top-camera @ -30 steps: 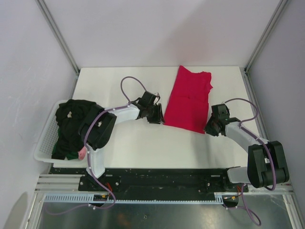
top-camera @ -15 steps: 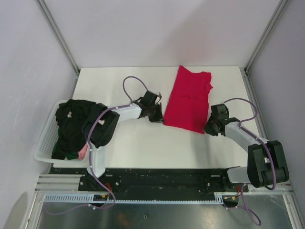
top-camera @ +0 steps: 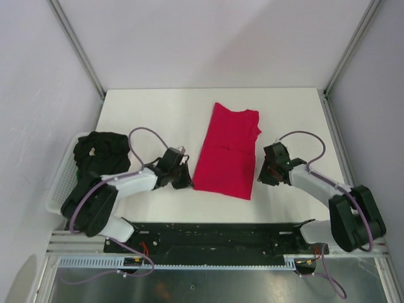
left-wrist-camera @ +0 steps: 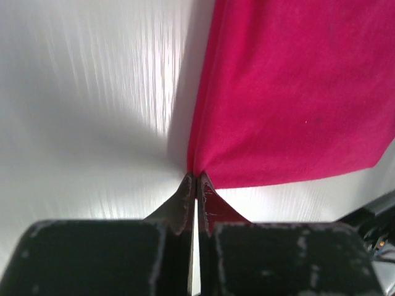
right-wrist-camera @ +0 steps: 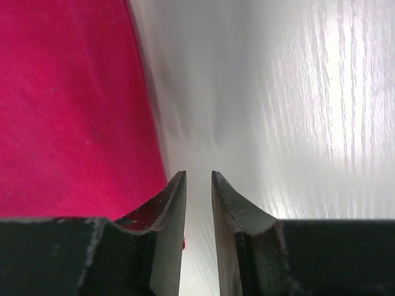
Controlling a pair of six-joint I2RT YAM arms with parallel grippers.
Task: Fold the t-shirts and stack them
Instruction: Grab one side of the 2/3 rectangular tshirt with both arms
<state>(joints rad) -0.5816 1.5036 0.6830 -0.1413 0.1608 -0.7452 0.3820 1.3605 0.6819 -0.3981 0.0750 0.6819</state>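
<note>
Red cloth is the thing in hand: the red shirt (top-camera: pixel 226 151) is laid flat on the tabletop (top-camera: pixel 151 113) between the two arms, already folded lengthwise into a long, narrow panel. Its near left corner is pinched in the left jaws, which are clenched tight on the cloth. The right jaws are set just beside the near right edge and narrowly parted; no cloth is caught in them. A crosswise fold is judged to be left on this shirt. The dark shirt (top-camera: pixel 95 161) is heaped unfolded in the basket (top-camera: pixel 55 189) at the left, so nothing has been stacked and most of the task is judged to remain.
</note>
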